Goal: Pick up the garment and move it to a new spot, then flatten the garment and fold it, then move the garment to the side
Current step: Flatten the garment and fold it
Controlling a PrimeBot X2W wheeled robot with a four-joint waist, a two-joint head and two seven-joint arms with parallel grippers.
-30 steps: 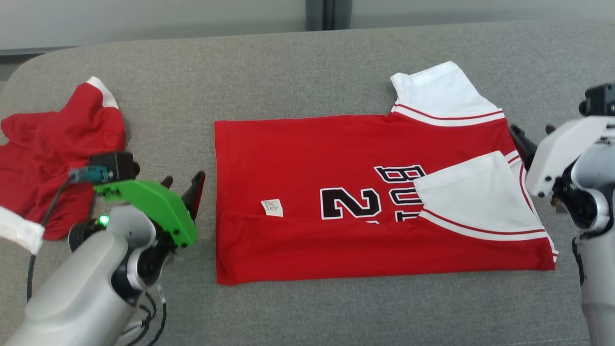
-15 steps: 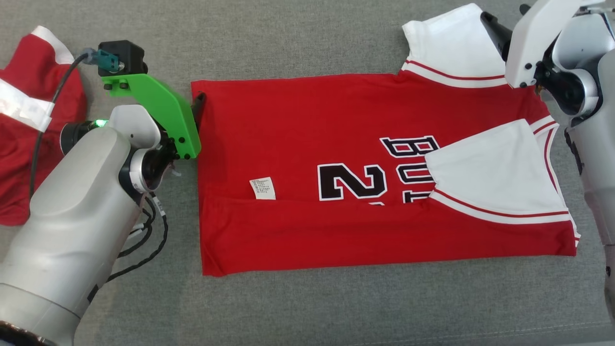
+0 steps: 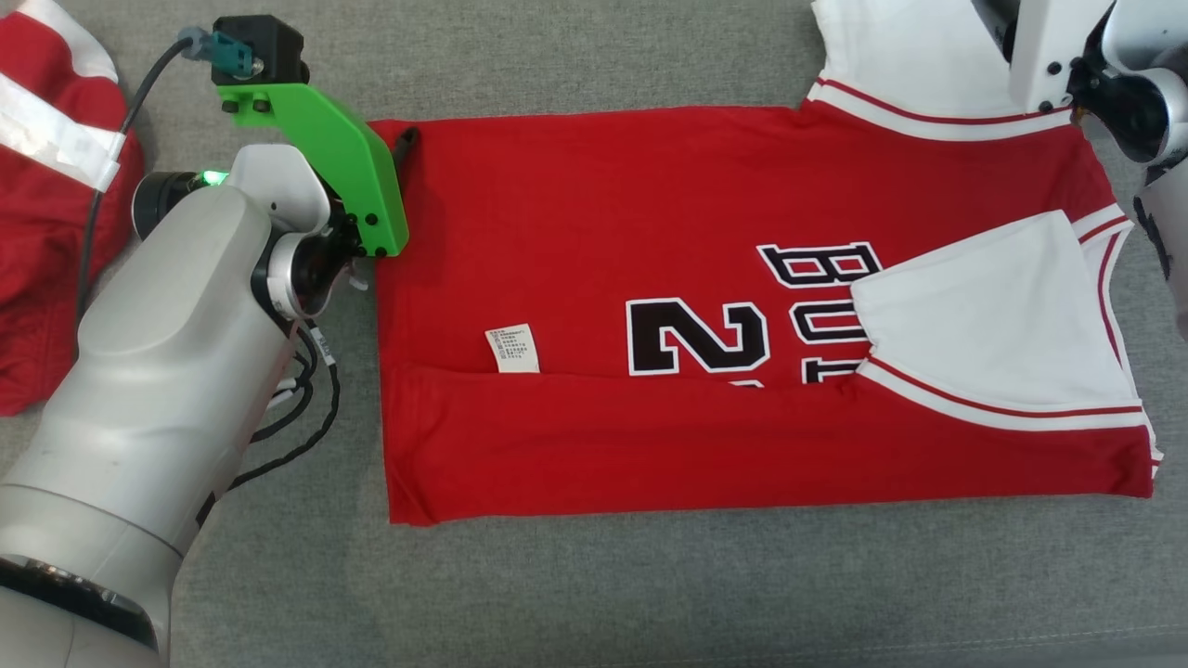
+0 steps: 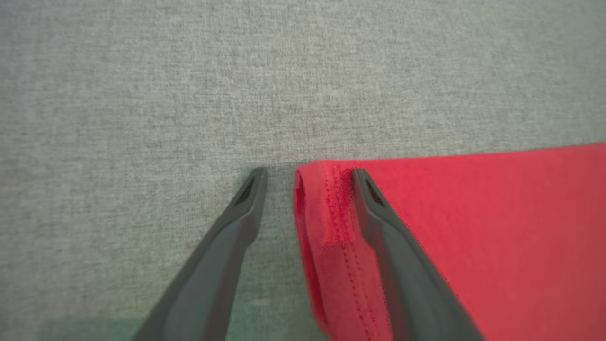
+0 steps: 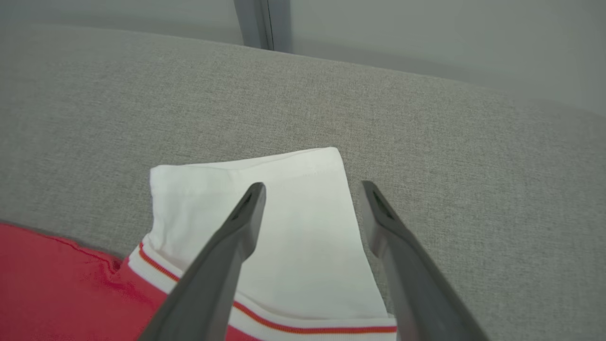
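Note:
The garment is a red jersey with black lettering and white sleeves, lying flat on the grey cushion with its near edge folded over. My left gripper sits at its far left corner. In the left wrist view that gripper is open and straddles the red hem corner: one finger rests on grey fabric, the other lies over the cloth. My right gripper hovers open at the far white sleeve. In the right wrist view it stands open above that sleeve.
A second red and white garment lies crumpled at the far left, behind my left arm. Bare grey cushion runs along the near side. In the right wrist view, the cushion's back edge meets a pale wall.
The head camera has tilted down and shifted. My left gripper went from beside the garment's left edge to its far left corner. My right gripper went from the right edge up to the far sleeve.

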